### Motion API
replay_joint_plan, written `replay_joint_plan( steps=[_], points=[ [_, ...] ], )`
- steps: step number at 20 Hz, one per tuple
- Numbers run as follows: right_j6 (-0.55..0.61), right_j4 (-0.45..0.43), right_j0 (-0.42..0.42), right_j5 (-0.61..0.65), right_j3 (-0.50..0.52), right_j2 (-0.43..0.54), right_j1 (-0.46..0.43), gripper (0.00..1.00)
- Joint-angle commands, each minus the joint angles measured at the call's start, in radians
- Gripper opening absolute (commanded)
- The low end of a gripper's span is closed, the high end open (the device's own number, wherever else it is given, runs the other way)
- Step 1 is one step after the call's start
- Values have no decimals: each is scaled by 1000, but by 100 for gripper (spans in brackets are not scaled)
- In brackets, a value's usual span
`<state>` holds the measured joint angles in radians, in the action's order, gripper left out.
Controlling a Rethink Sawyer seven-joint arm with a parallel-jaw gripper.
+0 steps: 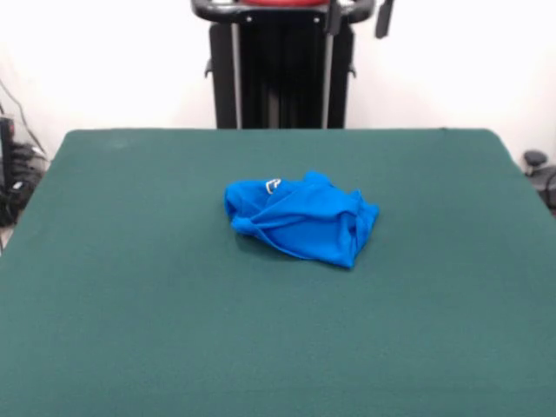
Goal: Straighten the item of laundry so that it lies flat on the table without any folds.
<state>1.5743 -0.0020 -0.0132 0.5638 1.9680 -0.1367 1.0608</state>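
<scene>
1. Showed a large table [130,330] covered in dark green felt-like cloth, filling most of the front view, with a white wall behind.
2. Held one item of laundry [304,219], small and bright blue, lying near the middle of the table, slightly toward the far side and a touch right of centre.
3. Lay crumpled in a bunched heap, with folds and creases across it and a twisted ridge along its left part.
4. Carried a small white mark [273,184] near its far left edge.
5. Stood beyond the far edge: a black pedestal [280,74], with a strip of red at the very top.
6. Could see two dark gripper fingers at the top edge, set apart and holding nothing.
</scene>
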Motion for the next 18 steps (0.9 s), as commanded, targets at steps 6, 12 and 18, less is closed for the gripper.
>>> replay_joint_plan(
  steps=[6, 12, 18],
  points=[
    [363, 27, 28, -193, -189, -145, -293, 100],
    [385, 105, 7, -278, -191, -151, -356, 100],
    [390, 146, -37, -388, -141, -133, -402, 100]
  ],
)
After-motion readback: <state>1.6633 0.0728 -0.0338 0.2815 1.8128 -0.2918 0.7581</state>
